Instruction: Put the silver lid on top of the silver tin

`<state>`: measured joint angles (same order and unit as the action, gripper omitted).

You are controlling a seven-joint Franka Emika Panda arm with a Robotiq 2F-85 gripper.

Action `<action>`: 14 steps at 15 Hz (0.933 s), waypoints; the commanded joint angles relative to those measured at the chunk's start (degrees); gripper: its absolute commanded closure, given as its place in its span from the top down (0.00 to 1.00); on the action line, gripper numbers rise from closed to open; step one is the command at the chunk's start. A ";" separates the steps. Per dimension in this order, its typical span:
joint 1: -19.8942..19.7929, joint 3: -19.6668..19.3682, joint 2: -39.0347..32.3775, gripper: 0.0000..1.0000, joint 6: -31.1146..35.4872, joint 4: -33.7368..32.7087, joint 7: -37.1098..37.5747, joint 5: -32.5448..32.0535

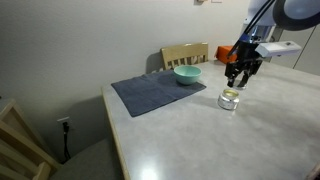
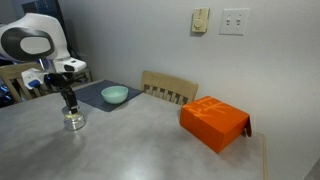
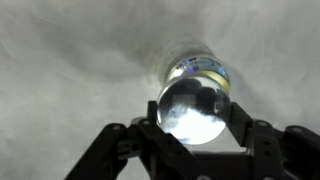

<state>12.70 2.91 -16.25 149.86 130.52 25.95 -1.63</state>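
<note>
In the wrist view my gripper is shut on the silver lid, a shiny round disc held between the two fingers. The silver tin shows just beyond the lid, partly covered by it, standing on the grey table. In both exterior views the gripper hangs just above the tin. The lid itself is too small to make out in the exterior views.
A teal bowl sits on a dark grey mat. An orange box lies on the table. A wooden chair stands behind the table. The table edge runs along one side.
</note>
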 commanded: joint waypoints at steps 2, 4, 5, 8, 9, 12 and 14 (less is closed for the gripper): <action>0.54 0.66 -3.71 0.44 0.08 -2.75 -0.59 1.15; 0.86 0.89 -5.00 0.44 -0.35 -3.80 -0.69 1.38; 1.15 0.87 -5.52 0.44 -0.41 -4.16 -0.66 1.03; 2.03 0.53 -6.75 0.44 -0.51 -5.18 -0.35 0.42; 2.22 0.52 -7.09 0.44 -0.47 -5.44 -0.40 0.48; 2.75 0.26 -7.20 0.44 -0.20 -5.51 -0.05 0.27; 2.95 0.10 -6.84 0.44 0.15 -5.11 0.15 0.08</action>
<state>15.08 3.50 -22.55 149.83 125.85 25.95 -1.63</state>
